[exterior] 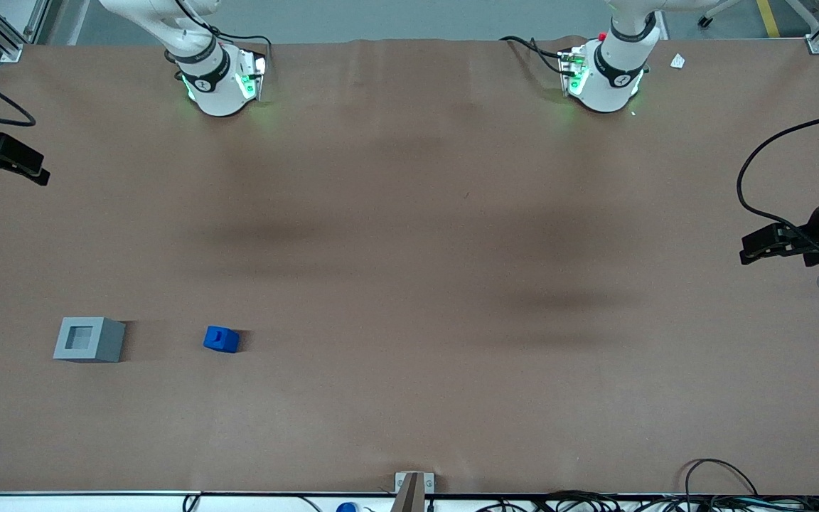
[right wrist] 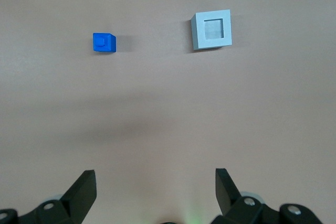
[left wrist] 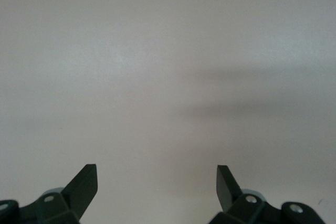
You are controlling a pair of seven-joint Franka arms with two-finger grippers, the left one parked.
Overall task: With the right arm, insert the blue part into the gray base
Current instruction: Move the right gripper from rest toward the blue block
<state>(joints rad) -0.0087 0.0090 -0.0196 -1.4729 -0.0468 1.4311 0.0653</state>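
Note:
The blue part (exterior: 221,339) (right wrist: 104,42) lies on the brown table, nearer to the front camera than the right arm's green-lit pedestal (exterior: 221,82). The gray base (exterior: 89,339) (right wrist: 212,29) stands beside it, a few block-widths farther toward the working arm's end of the table, with its dark square socket facing up. My right gripper (right wrist: 155,174) (exterior: 31,167) hangs high above the table, well apart from both blocks. It is open, with nothing between its fingers.
The brown table cover (exterior: 409,284) runs to a front edge with a small metal bracket (exterior: 413,487) and loose cables (exterior: 722,491). A small white scrap (exterior: 677,61) lies near the parked arm's pedestal.

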